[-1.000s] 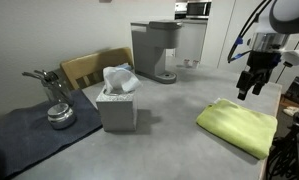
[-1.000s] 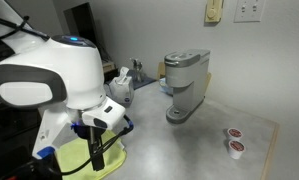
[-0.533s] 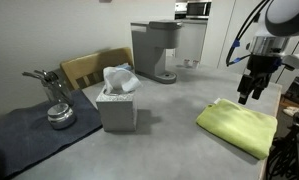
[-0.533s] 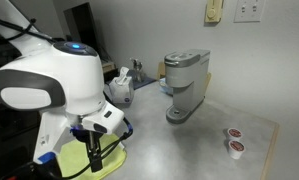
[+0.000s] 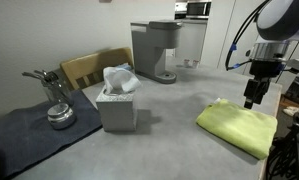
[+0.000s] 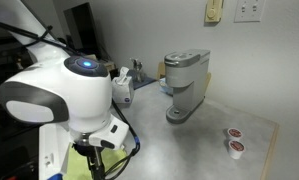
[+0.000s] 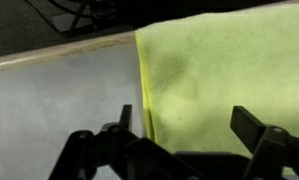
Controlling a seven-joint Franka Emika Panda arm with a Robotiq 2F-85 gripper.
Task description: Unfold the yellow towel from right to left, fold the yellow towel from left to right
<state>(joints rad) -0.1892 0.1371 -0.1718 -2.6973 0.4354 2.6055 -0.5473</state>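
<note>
On the grey table (image 7: 59,100), nearest in the wrist view, we record:

- The gripper (image 7: 186,120): fingers spread wide with nothing between them, poised over a straight edge of the yellow towel (image 7: 224,65). The fingertips do not touch the cloth.
- The yellow towel: lying flat, its edge showing stacked layers, with bare tabletop just beside it.

In an exterior view, near to far, we record:

- The dark grey mat (image 5: 24,138) at the near corner of the table, bearing a jar of utensils and a small round metal tin.
- The yellow towel (image 5: 239,127) at the opposite near corner, well apart from the mat, with the gripper (image 5: 252,100) pointing down at its far edge.
- A grey tissue box (image 5: 117,110) mid-table, with a white tissue (image 5: 117,78) standing out of its top.
- A wooden chair back (image 5: 89,68) behind the box.
- A coffee maker (image 5: 156,50) farthest back.

In an exterior view from the opposite side, we record:

- The white arm (image 6: 69,95) filling the foreground.
- The towel (image 6: 111,160), showing only as slivers beneath the arm.
- Two coffee pods (image 6: 235,141) near the coffee maker (image 6: 184,85).
</note>
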